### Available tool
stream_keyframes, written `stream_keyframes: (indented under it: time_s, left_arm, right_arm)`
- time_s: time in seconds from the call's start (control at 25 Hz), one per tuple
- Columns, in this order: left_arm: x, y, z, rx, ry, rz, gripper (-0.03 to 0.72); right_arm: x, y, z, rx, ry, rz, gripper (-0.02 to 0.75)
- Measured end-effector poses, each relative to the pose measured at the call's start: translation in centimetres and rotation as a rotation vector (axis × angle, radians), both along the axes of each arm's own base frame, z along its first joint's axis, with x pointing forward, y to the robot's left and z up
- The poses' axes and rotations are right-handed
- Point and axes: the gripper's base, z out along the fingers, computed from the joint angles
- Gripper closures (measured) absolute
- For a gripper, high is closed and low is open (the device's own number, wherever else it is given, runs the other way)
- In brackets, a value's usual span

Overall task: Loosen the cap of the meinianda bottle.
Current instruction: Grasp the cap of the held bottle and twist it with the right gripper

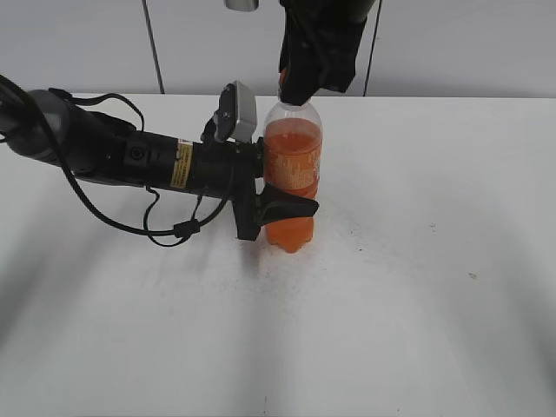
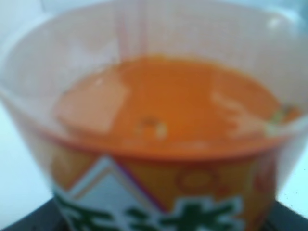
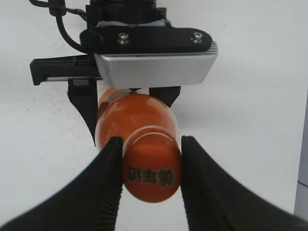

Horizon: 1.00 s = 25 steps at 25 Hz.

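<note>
Presently, the scene reads as follows.

Meinianda bottle [image 1: 293, 174]: stands upright on the white surface [image 1: 417, 287], a little right of the middle and toward the far side; orange liquid fills it up to the shoulder, with the clear part above.

Cap [image 3: 152, 168]: sits on top of the bottle, orange with dark lettering, seen from above in the right wrist view.

Left end effector [image 1: 278, 205]: reaches in from the left, lying level, its black fingers narrowed around the lower body of the bottle and holding it; one finger shows in front of the bottle, near the bottom edge of the label.

Right end effector [image 3: 150, 166]: comes down from above at the far side; its two black fingers press against the left and right sides of the cap, closed onto it.

Left wrist view: filled by the bottle at close range, blurred; the liquid line and the top of the label [image 2: 163, 202] show.
</note>
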Motion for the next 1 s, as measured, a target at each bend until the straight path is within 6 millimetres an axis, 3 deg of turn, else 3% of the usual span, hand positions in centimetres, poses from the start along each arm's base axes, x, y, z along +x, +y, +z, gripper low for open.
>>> stream_keyframes:
  time_s: [0.64, 1.0]
  left_arm:
    - [-0.2, -0.1, 0.0, -0.001, 0.0, -0.023, 0.267]
    - [-0.3, -0.1, 0.0, -0.001, -0.003, -0.031, 0.268]
  right_arm:
    - [-0.5, -0.2, 0.6, 0.006, 0.008, 0.003, 0.465]
    - [-1.6, -1.0, 3.2, 0.049, -0.047, -0.003, 0.465]
